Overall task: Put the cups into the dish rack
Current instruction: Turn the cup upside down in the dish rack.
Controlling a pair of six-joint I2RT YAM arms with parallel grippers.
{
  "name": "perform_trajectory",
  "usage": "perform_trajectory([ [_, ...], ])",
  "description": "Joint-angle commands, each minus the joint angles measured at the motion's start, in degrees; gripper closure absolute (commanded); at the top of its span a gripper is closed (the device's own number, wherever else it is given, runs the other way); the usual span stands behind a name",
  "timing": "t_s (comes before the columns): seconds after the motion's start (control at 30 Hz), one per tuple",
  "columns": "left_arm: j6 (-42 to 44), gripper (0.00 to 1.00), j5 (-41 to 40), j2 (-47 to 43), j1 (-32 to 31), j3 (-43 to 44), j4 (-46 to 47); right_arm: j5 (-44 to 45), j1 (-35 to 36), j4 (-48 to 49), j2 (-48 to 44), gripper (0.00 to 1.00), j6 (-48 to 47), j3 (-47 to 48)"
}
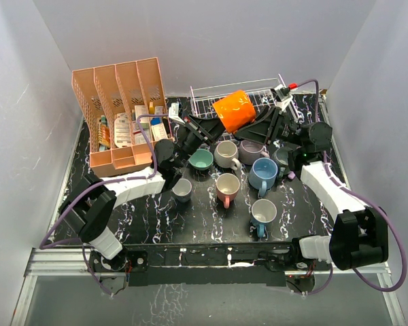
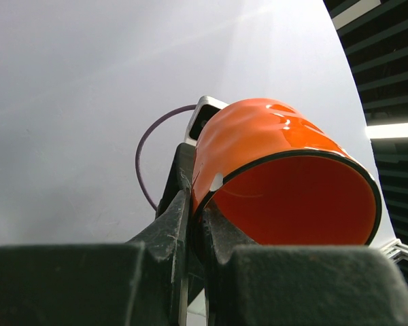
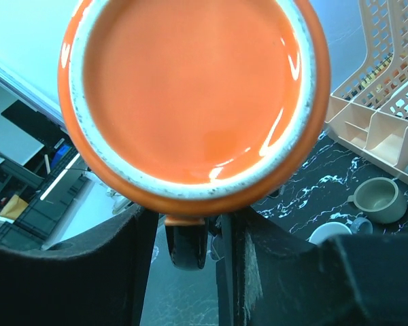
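An orange mug (image 1: 234, 111) hangs in the air on its side at the front edge of the white wire dish rack (image 1: 265, 92). My left gripper (image 1: 216, 128) is shut on its rim, one finger inside and one outside, as the left wrist view (image 2: 198, 204) shows on the mug (image 2: 285, 176). My right gripper (image 1: 257, 124) is at the mug's base. In the right wrist view its fingers (image 3: 187, 224) straddle the black handle (image 3: 187, 248) below the mug's bottom (image 3: 194, 95), with a gap on the left side. Several other mugs stand on the table, among them teal (image 1: 201, 159), cream (image 1: 226, 153) and pink (image 1: 227, 187).
A salmon-pink slotted organiser (image 1: 119, 115) stands at the back left and also shows in the right wrist view (image 3: 381, 109). More mugs stand near the right arm: lilac (image 1: 250, 151), light blue (image 1: 264, 171), another blue one (image 1: 263, 212). A small grey mug (image 1: 182, 189) stands by the left arm.
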Motion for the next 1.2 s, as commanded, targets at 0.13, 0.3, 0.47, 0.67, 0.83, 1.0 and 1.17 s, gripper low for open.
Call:
perform_trajectory([
  [0.13,0.3,1.00,0.4,-0.8,0.2,0.0,6.7,1.3,-0.1,-0.8,0.5,0.55,-2.2,2.9],
  [0.3,0.3,1.00,0.5,-0.2,0.2,-0.1,6.3,0.9,-0.1,-1.8,1.4,0.84,-2.0,3.2],
  [0.47,1.4,1.00,1.5,0.5,0.2,-1.3,8.9,-0.6,-0.1,0.3,0.6,0.92,-1.8,1.4],
  [0.67,1.7,0.75,0.8,0.7,0.4,-4.7,10.0,-1.2,-0.4,2.0,-0.2,0.92,-3.8,-0.9],
  [0.83,-0.2,0.54,1.4,1.4,1.7,-6.6,9.7,-1.3,-1.7,6.5,2.3,0.92,-1.7,-0.8],
  [1.0,0.0,0.41,4.6,-1.8,6.0,-9.1,3.8,-0.7,-3.9,9.7,6.1,0.92,-0.2,0.2],
  [1.17,7.5,0.34,11.4,-9.6,10.8,-10.1,-10.1,-2.4,-7.4,10.4,11.6,0.92,-4.6,3.7],
])
